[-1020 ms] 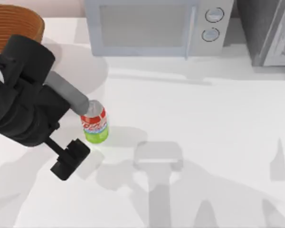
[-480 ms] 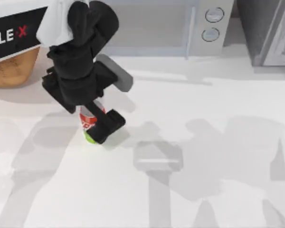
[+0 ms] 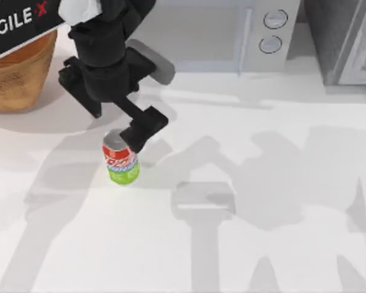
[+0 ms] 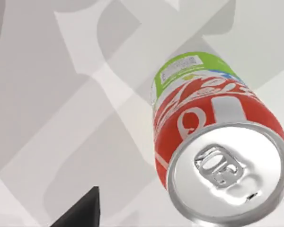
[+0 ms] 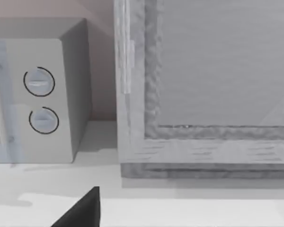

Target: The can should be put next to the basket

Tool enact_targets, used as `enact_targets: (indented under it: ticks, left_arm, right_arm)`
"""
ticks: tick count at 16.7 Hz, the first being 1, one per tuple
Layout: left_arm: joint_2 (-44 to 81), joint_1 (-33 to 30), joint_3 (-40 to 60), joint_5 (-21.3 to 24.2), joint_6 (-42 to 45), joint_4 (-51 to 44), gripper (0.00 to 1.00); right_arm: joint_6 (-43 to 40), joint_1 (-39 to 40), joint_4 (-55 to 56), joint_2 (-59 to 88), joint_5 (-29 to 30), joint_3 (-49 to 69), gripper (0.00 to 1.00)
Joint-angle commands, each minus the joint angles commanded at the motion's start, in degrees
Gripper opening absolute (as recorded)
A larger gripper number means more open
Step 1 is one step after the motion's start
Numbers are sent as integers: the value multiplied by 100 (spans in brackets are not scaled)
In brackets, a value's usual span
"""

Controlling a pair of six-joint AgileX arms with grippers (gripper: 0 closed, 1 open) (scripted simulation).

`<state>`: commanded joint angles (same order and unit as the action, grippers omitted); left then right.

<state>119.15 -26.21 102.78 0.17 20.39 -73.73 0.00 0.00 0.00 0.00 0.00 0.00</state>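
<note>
can [image 3: 121, 159] upright, silver top up, left-centre of table | left gripper [image 3: 134, 135] just above-right, finger state cannot tell | basket [image 3: 18, 76] far left, partly hidden by arm

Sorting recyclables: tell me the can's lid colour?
Silver, on the can; the left wrist view shows it best.

Can [image 4: 213, 146] upright on white table [image 4: 47, 118], silver top close.

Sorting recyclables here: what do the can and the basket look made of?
The can looks like thin metal: glossy printed wall, bare silver lid with a pull tab. The basket looks like woven wicker, matte orange-brown with a ribbed texture, though that is only the look.
</note>
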Motion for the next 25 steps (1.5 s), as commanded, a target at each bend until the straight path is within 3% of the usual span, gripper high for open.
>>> enact_targets:
  ticks: [6, 14, 18, 25]
  left_arm:
    - [-18, -25, -30, 0, 1, 29, 100]
    - [203, 7, -991, 2, 10, 1198, 100]
    - [216, 9, -1047, 2, 12, 1263, 100]
    - [216, 9, -1047, 2, 12, 1263, 47]
  right_arm:
    - [0, 0, 0, 0, 0, 0, 100]
    - [0, 0, 0, 0, 0, 0, 100]
    - [0, 0, 0, 0, 0, 0, 100]
    - [0, 0, 0, 0, 0, 0, 100]
